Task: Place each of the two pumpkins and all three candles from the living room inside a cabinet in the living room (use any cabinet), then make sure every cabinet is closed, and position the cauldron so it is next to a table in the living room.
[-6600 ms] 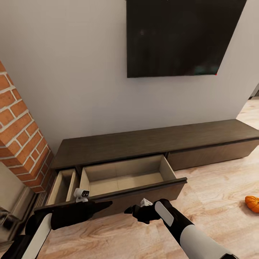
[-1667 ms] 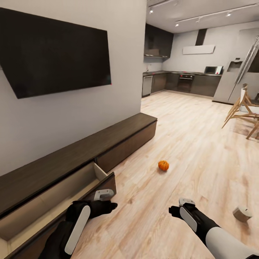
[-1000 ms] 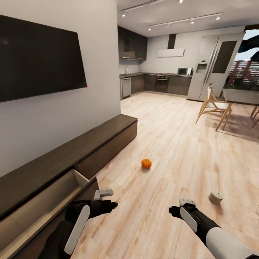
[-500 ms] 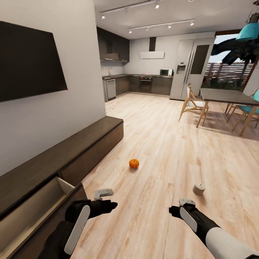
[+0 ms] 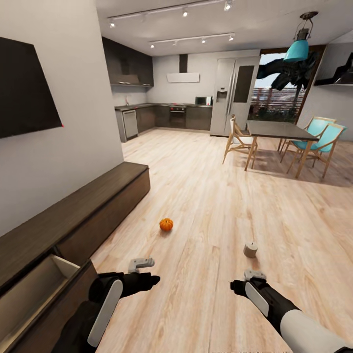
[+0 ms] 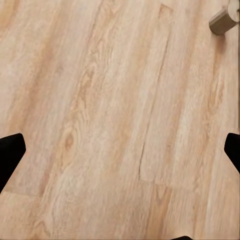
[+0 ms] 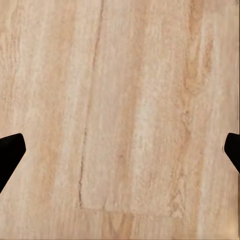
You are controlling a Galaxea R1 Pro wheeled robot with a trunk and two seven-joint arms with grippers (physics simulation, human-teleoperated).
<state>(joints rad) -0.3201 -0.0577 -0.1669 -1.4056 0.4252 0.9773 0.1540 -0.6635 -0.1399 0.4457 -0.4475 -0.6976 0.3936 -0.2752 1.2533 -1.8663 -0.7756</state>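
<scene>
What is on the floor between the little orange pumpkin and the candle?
Nothing. In the head view, only bare wood floor lies between the pumpkin and the candle.

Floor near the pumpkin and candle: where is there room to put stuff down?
Bare planks lie between the pumpkin and the candle, and between both and the dining table. Tighter beside the cabinet, where its open drawer sticks out.
</scene>
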